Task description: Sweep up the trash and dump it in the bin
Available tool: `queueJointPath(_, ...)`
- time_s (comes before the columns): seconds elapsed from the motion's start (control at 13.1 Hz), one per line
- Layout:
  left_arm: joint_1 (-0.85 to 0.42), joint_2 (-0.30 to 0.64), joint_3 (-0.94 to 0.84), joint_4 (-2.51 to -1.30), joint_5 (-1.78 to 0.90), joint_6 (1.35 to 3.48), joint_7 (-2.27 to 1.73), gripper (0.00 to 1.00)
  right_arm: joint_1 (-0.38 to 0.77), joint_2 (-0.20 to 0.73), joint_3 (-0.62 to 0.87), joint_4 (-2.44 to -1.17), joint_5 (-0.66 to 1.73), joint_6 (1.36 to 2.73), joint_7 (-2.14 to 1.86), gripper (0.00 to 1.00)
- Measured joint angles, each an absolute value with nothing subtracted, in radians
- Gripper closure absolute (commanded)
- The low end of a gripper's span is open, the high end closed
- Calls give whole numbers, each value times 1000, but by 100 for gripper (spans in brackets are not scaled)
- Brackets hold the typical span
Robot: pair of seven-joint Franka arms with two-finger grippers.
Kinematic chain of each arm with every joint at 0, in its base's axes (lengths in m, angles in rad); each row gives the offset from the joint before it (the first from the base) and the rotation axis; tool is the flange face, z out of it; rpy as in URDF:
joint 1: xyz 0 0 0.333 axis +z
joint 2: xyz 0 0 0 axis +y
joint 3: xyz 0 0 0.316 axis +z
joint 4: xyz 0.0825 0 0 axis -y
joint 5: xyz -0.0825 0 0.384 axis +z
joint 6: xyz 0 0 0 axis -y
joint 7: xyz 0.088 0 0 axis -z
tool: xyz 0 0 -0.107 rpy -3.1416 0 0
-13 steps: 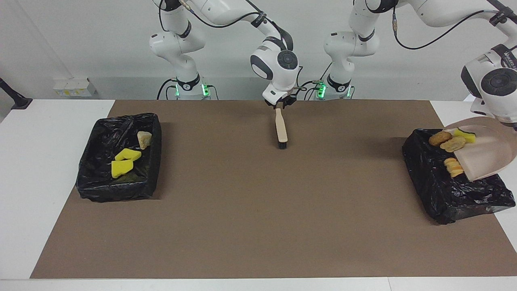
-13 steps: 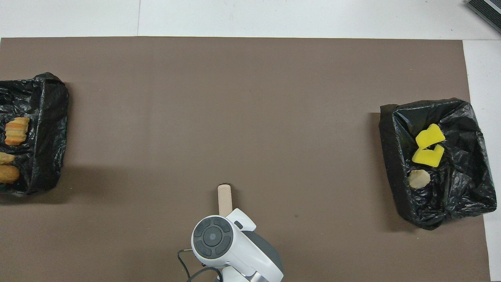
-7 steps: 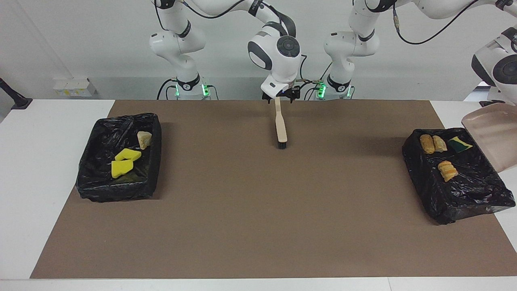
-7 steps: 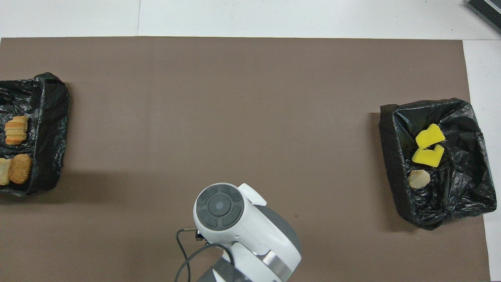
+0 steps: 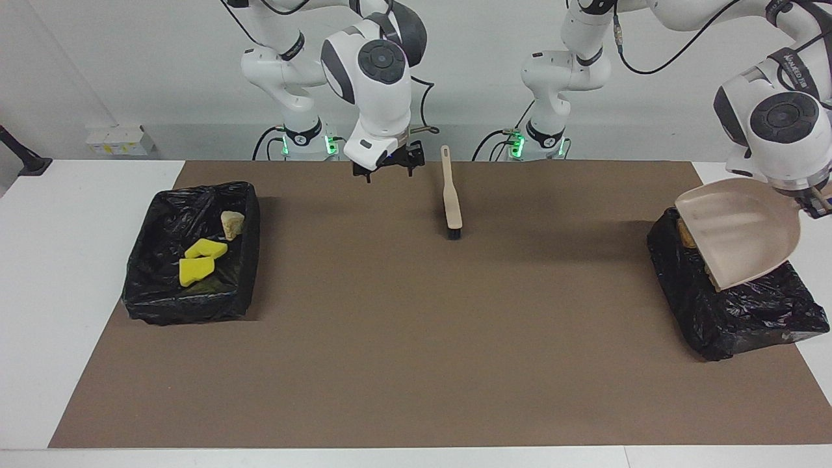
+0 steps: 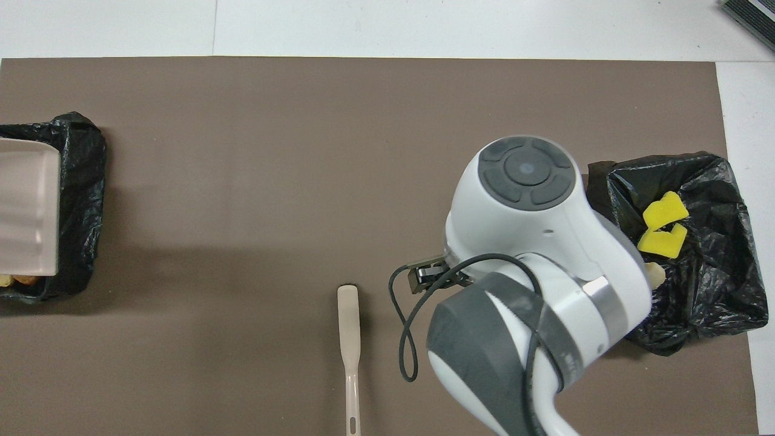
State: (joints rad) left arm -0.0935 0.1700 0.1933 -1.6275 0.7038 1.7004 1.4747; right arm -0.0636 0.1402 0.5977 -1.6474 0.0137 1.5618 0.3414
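The beige brush point(image 5: 451, 195) point(image 6: 349, 339) lies flat on the brown mat near the robots, with nothing holding it. My right gripper point(image 5: 383, 170) hangs open and empty above the mat beside the brush, toward the right arm's end. My left gripper point(image 5: 814, 200) is shut on the handle of the beige dustpan point(image 5: 741, 231) point(image 6: 27, 212), which tilts over the black bin point(image 5: 734, 312) point(image 6: 82, 200) at the left arm's end. The dustpan hides most of the trash there; a golden-brown roll point(image 5: 682, 229) peeks out. The other bin point(image 5: 192, 292) point(image 6: 714, 303) holds yellow sponge pieces point(image 5: 201, 259) point(image 6: 663, 225) and a pale chunk point(image 5: 232, 223).
The brown mat point(image 5: 416, 338) covers most of the white table point(image 5: 58, 273). In the overhead view the right arm's wrist point(image 6: 527, 200) covers part of the mat and of the bin at its end.
My right gripper let go of the brush, rose and swung toward the right arm's end. The scraps slid off the dustpan into the bin; the dustpan lifted away, then came back over it.
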Motion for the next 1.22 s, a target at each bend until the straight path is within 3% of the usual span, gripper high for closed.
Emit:
queueJointPath(0.38, -98, 167, -35, -1630, 513, 1532, 1040, 100, -261, 140, 591, -1603, 2, 1550, 77, 0)
queueJointPath(0.61, -104, 187, -171, -1636, 399, 1512, 686, 100, -291, 140, 590, -1602, 2, 1550, 51, 0)
queueJointPath(0.91, -146, 286, -309, -1632, 303, 1528, 200, 100, -287, 140, 543, -1599, -29, 1600, 51, 0)
queueJointPath(1.22, -189, 373, -365, -1561, 249, 1604, -94, 100, -111, 140, 265, -1598, -61, 1670, 51, 0)
